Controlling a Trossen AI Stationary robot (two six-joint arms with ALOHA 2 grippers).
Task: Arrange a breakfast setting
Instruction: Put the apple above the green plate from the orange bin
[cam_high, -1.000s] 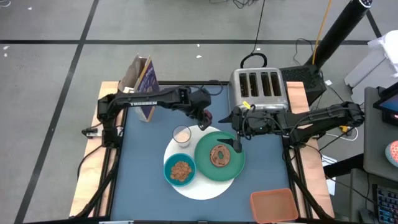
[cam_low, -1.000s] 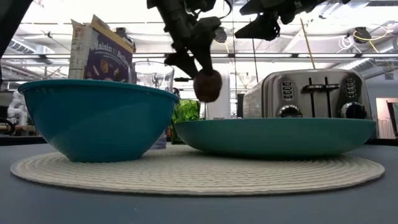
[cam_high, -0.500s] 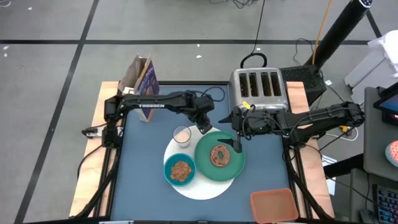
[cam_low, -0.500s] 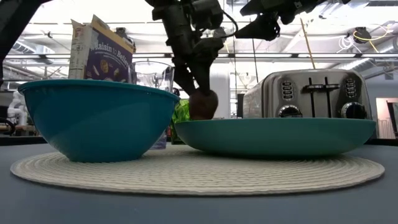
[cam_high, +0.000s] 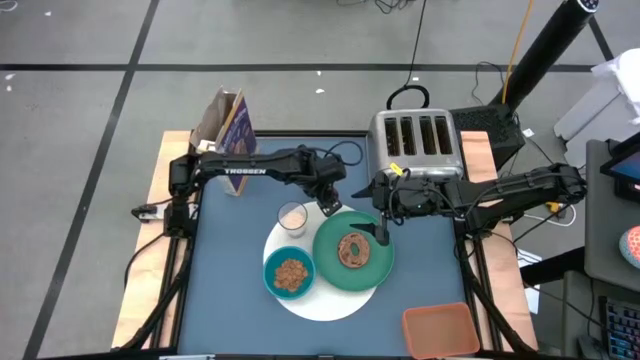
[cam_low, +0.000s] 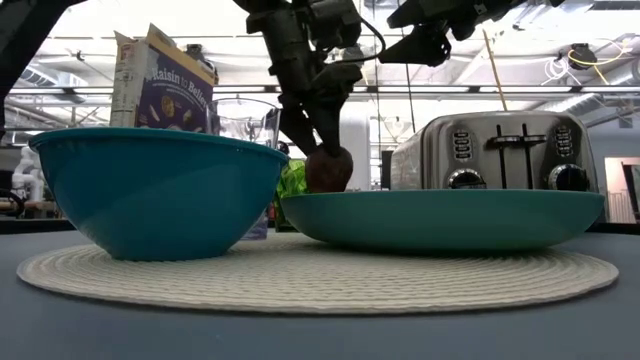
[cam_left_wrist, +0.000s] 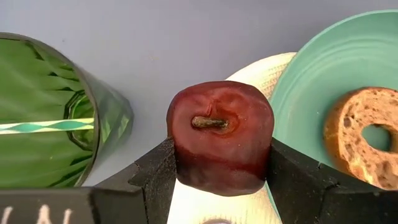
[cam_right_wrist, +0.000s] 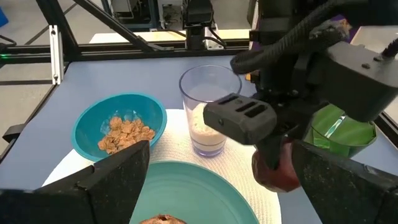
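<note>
The left arm reaches across the worktop, its left tool pinching the dark-red fruit in the air behind the green plate rim. The right tool hovers spread above the plate's far edge. Only the left wrist view shows the fruit's stem, with the green cup beside it and the bagel on the plate.

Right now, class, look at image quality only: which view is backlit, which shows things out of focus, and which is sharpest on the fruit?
Low view: bright ceiling lights behind, so the left gripper reads as a silhouette. Left wrist view: crisp on the dark-red fruit, while the green cup looks soft. Right wrist view: its own near fingers are blurred.
</note>
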